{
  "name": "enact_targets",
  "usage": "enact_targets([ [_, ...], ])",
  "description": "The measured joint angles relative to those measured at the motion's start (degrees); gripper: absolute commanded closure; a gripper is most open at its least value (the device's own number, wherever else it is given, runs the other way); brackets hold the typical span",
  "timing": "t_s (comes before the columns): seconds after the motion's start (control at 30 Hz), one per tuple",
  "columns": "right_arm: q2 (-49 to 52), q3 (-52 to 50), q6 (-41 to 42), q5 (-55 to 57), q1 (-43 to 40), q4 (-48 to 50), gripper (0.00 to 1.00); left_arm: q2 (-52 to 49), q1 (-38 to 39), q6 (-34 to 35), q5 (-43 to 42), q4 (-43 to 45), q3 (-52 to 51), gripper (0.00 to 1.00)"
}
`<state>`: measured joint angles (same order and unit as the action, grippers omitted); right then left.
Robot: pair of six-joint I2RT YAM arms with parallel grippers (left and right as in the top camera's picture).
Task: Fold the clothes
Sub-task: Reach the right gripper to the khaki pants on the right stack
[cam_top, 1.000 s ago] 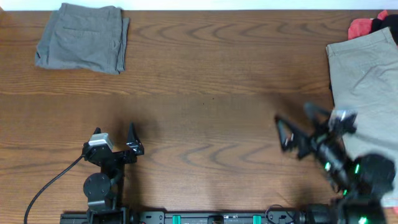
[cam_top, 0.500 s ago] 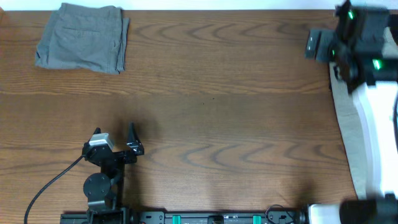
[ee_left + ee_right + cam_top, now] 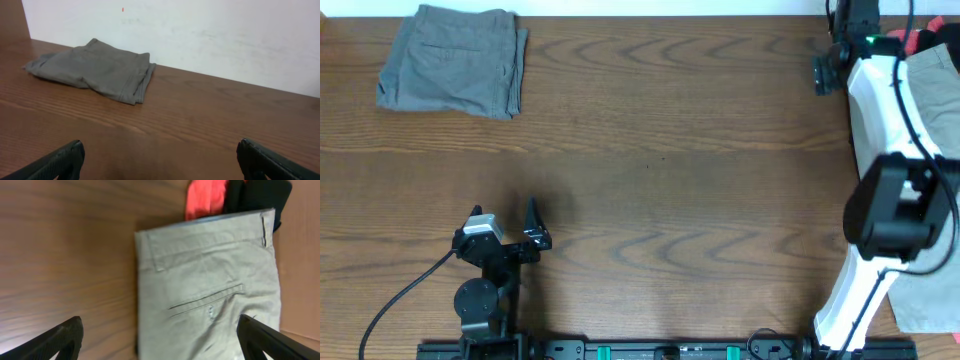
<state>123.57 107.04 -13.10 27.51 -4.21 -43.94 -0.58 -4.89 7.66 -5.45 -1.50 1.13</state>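
Note:
A folded grey garment [image 3: 450, 60] lies at the far left of the table and also shows in the left wrist view [image 3: 95, 70]. Beige trousers [image 3: 932, 110] lie flat along the right edge. In the right wrist view [image 3: 210, 280] their waistband and back pocket show. My right gripper [image 3: 850, 20] is open and empty above the trousers' waistband end, its fingers spread wide [image 3: 160, 340]. My left gripper [image 3: 505, 218] is open and empty near the front left, over bare wood [image 3: 160, 160].
A red garment [image 3: 905, 42] and a black one [image 3: 255, 195] lie bunched at the far right corner, just beyond the trousers' waistband. My white right arm [image 3: 880, 150] stretches over the trousers. A black cable [image 3: 390, 300] runs from the left arm's wrist.
My right arm has swung from the front right to the far right corner, above the beige trousers' waistband. The left arm and the grey garment have not moved.

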Motion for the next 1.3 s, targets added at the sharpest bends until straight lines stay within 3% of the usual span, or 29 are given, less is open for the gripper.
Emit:
enact_targets([
  [0.37, 10.21, 1.14, -7.67, 7.98, -1.57, 6.38, 0.04, 0.0, 0.0, 0.0, 0.02, 0.0, 0.0, 0.02],
  [0.5, 12.87, 1.22, -8.96, 9.33, -1.68, 8.66, 0.1, 0.0, 0.0, 0.0, 0.0, 0.0, 0.0, 0.02],
  [0.77, 15.41, 1.7, -9.92, 11.56, -1.77, 11.28, 0.11, 0.0, 0.0, -0.02, 0.0, 0.0, 0.0, 0.02],
  [0.97, 16.11, 2.01, -10.27, 11.61, -4.02, 11.85, 0.26, 0.0, 0.0, 0.0, 0.0, 0.0, 0.0, 0.02],
  [1.13, 16.33, 2.08, -8.68, 9.05, -5.07, 12.0, 0.45, 0.0, 0.0, 0.0, 0.02, 0.0, 0.0, 0.02],
  [1.3, 16.44, 2.08, -5.07, 8.04, -5.05, 12.09, 0.48, 0.0, 0.0, 0.0, 0.02, 0.0, 0.0, 0.02],
])
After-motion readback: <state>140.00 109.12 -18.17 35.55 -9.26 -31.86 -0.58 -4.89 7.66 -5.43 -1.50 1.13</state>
